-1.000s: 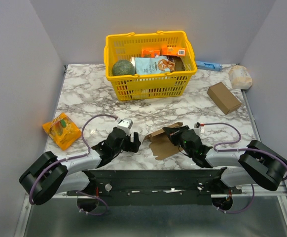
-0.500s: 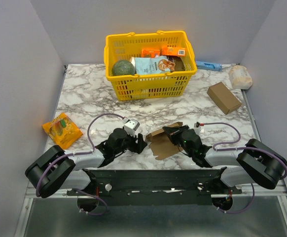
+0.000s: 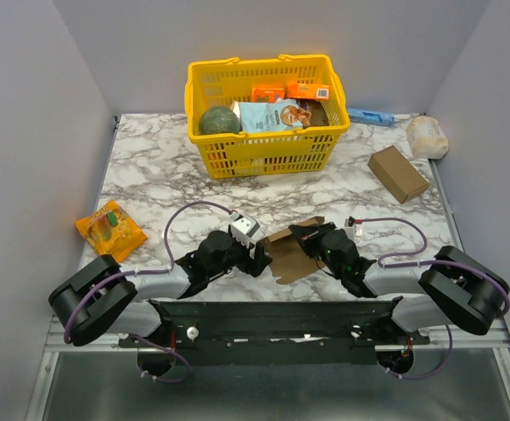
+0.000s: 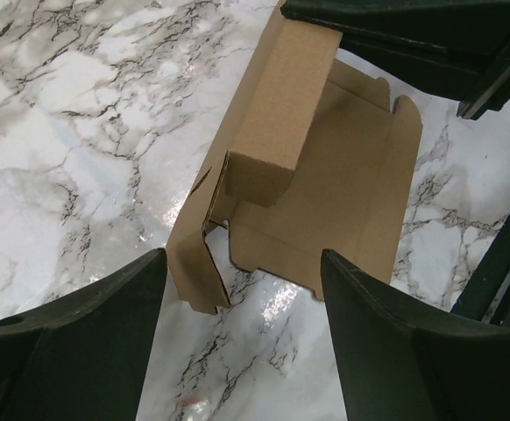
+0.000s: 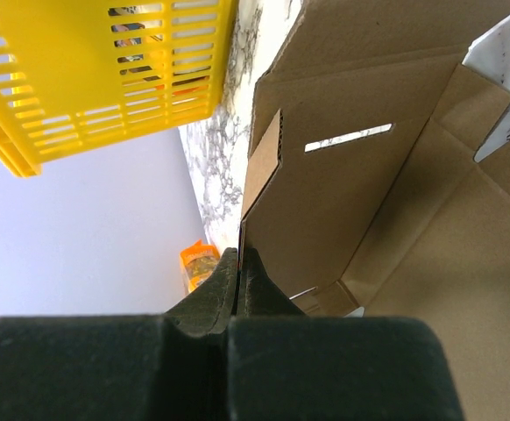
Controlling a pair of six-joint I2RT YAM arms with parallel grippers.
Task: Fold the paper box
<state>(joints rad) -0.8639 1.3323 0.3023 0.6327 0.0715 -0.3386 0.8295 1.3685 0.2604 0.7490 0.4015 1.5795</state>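
Note:
The paper box [image 3: 287, 256] is a thin brown cardboard piece, partly folded, lying on the marble table [image 3: 150, 167] between my two grippers. My right gripper [image 3: 305, 235] is shut on one raised wall of it. In the right wrist view the fingers [image 5: 229, 289] pinch the wall's edge, and the box's inside [image 5: 369, 193] with a slot shows beyond. My left gripper [image 3: 257, 255] is open just left of the box. In the left wrist view the box [image 4: 325, 175] lies ahead of the open gripper [image 4: 242, 351], with the end of its near flap between the fingertips.
A yellow basket [image 3: 268, 114] with groceries stands at the back centre. An orange snack packet [image 3: 109, 230] lies at the left. A thick brown carton [image 3: 398, 173], a white bag [image 3: 427, 136] and a blue item [image 3: 371, 116] lie at the back right.
My left gripper has moved to the right, up to the left edge of the paper box. The right gripper and the box have stayed where they were.

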